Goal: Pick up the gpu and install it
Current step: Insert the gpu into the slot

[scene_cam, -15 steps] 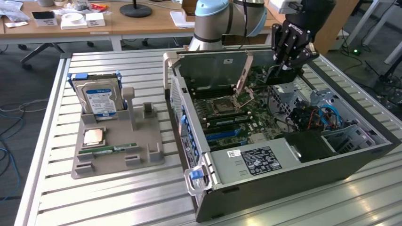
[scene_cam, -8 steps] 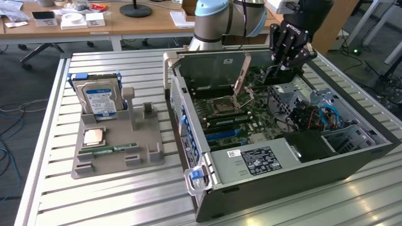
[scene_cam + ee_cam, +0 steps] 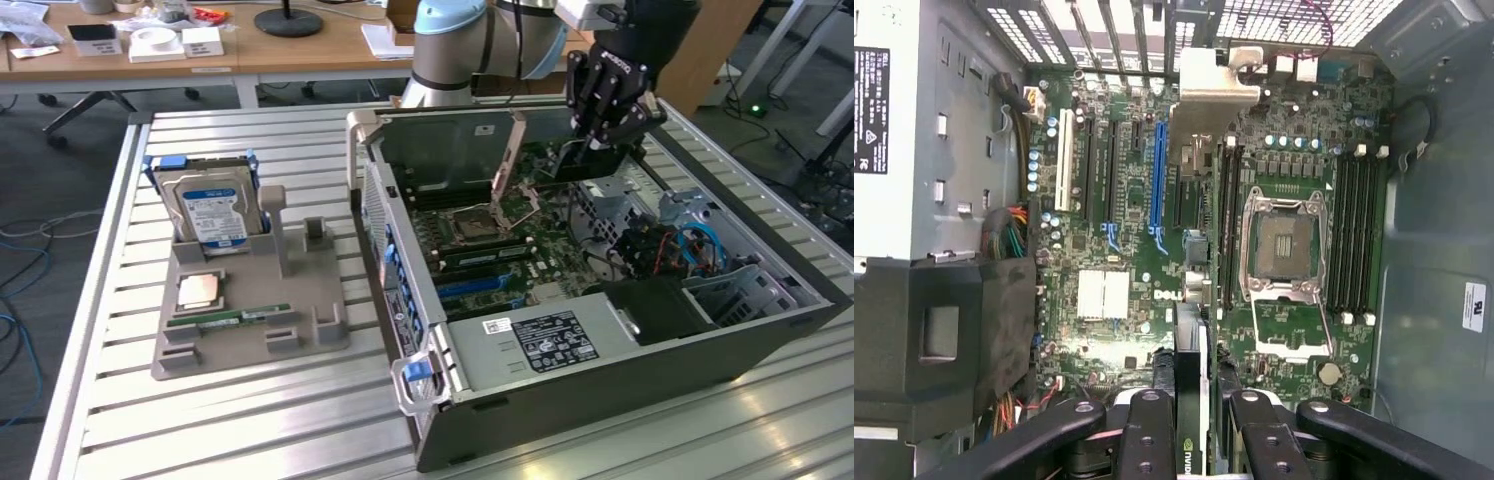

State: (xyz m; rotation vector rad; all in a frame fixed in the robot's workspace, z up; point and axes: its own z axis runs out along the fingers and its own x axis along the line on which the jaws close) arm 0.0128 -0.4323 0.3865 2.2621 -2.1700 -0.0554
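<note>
Slatted table (image 3: pixel 267 420), open computer case (image 3: pixel 641 390) — hand (image 3: pixel 597 140) tight around gpu (image 3: pixel 1192 390) over motherboard (image 3: pixel 1089 345), blue slot (image 3: pixel 1158 175) beside

Looks like a robotics lab in an office-type room. Evident from 1 robot arm (image 3: pixel 461 40) standing at a slatted metal table (image 3: pixel 267 430), an opened computer case (image 3: pixel 641 350) with bare motherboard (image 3: pixel 1124 200), a grey parts holder (image 3: pixel 240 340), cluttered wooden desks (image 3: pixel 320 55) behind, loose cables (image 3: pixel 20 240) on the floor.

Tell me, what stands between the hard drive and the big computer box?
In the exterior view, two gray posts of the parts holder stand between the hard drive and the computer case.
</note>
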